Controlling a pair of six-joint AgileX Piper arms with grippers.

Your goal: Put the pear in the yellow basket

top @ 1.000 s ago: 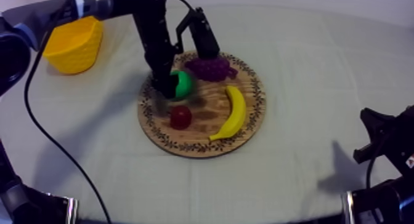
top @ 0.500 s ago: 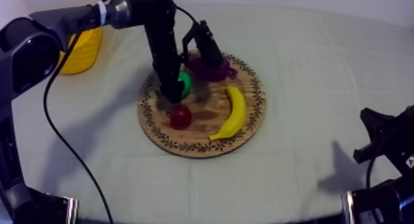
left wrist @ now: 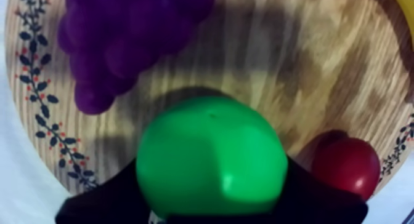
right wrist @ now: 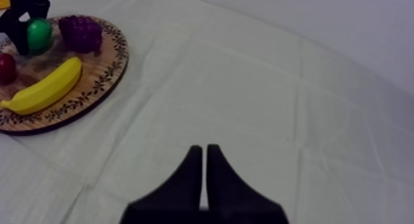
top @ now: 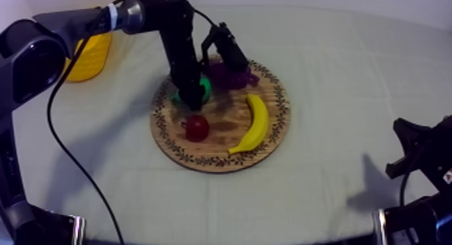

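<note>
Green pear (left wrist: pixel 211 156) on wooden board (top: pixel 222 145); yellow basket (top: pixel 91 59) upright, well apart

No writing, number or brand mark can be read on anything here. The board (top: pixel 214 161) has a rim pattern of dark leafy sprigs and small red dots, which form no letters or signs.

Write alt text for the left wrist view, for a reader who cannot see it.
The left gripper is shut on the green pear, one black finger at each side of it, on the round wooden board. A bunch of purple grapes lies beyond the pear, and a small red fruit sits beside it near the board's patterned rim.
</note>
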